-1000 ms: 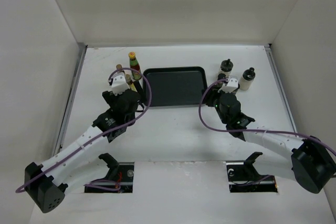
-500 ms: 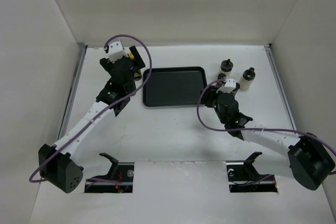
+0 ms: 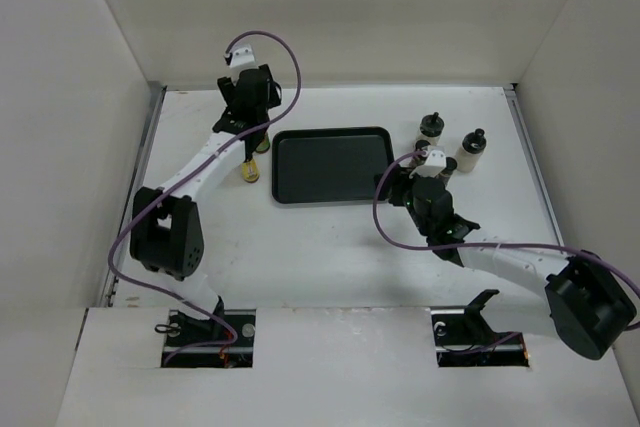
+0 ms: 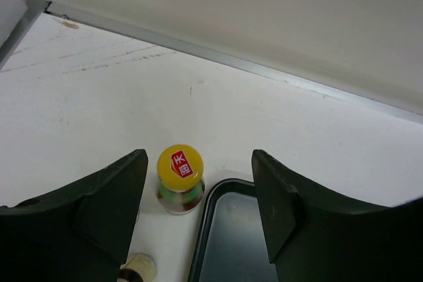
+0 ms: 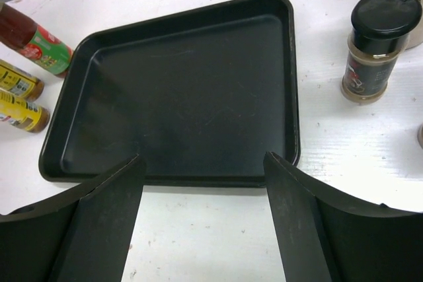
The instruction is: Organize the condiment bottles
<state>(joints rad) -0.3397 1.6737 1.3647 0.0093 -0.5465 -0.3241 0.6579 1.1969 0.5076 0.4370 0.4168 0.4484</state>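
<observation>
Your left hand (image 4: 197, 171) is partly open and holds nothing, above the tall red bottle (image 4: 179, 175) standing on the table (image 4: 99, 97) beside the tray (image 4: 210, 229). Come down crooked and you may tip it. One small bottle (image 4: 137, 268) is cut off below, so its kind is unclear.

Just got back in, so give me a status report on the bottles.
Left pincer open, framing the yellow-capped bottle; right pincer open over the tray. No bottles in tray yet. Neighbour bottle close beside it.
</observation>
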